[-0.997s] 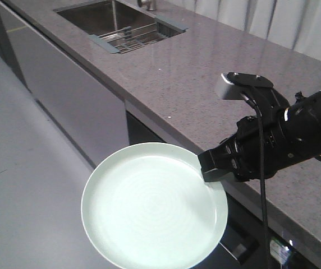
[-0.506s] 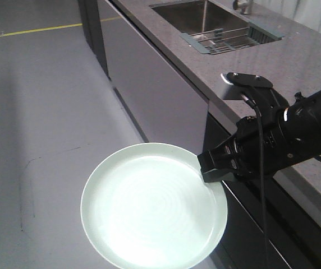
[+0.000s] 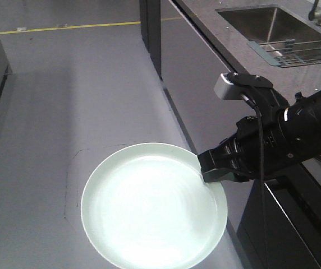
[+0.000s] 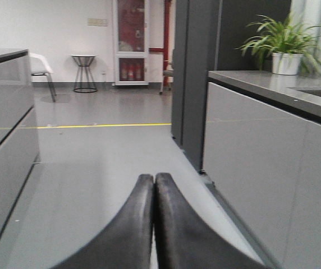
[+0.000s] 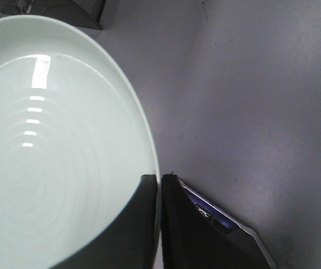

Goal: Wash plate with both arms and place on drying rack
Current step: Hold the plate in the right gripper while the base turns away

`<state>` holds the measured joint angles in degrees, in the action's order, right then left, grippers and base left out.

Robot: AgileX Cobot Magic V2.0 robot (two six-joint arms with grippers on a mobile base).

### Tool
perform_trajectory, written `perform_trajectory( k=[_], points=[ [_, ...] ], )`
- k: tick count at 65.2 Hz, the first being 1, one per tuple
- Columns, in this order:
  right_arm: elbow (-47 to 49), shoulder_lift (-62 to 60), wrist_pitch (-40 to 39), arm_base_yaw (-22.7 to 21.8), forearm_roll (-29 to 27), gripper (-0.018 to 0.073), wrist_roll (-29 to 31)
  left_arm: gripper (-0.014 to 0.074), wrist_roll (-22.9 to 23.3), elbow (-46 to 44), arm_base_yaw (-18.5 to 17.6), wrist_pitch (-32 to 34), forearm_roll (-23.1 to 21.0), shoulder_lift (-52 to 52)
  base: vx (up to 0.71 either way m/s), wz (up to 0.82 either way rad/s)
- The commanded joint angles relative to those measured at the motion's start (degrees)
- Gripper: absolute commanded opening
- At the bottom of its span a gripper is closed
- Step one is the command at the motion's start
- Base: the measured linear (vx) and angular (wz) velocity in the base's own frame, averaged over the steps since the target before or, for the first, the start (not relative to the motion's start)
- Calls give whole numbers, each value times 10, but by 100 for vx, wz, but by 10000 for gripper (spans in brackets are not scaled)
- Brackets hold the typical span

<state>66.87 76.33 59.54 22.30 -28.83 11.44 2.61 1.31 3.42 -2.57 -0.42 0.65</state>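
The pale mint-green plate (image 3: 152,207) hangs roughly level over the grey floor, away from the counter. My right gripper (image 3: 208,171) is shut on its right rim, one finger over the plate and one under it. In the right wrist view the plate (image 5: 54,151) fills the left side, its rim pinched in the right gripper (image 5: 159,182). My left gripper (image 4: 154,180) is shut on nothing and points down the aisle. The drying rack (image 3: 298,53) lies across the sink at the top right, far from the plate.
The steel sink basin (image 3: 264,25) and a faucet (image 3: 320,11) sit in the grey countertop (image 3: 233,53) at the right. Grey cabinet fronts (image 3: 197,84) drop to the floor. A yellow floor line (image 4: 104,125), a potted plant (image 4: 287,47) and a left cabinet (image 4: 3,117) show ahead.
The front view has swung left: counter, sink and rack slid to the top right, and more floor shows. The plate stays pinched in the right gripper at the same spot in frame.
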Motion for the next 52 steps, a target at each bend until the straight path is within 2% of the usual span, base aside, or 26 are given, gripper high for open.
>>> perform_trajectory(
  k=[1, 52],
  points=[
    [14, -18, -17, 0, -19, -8, 4, -6, 0, -12, -4, 42, -6, 8, 9, 35],
    [14, -18, -17, 0, -19, -8, 4, -6, 0, -12, -4, 42, -6, 8, 12, 37]
  ],
)
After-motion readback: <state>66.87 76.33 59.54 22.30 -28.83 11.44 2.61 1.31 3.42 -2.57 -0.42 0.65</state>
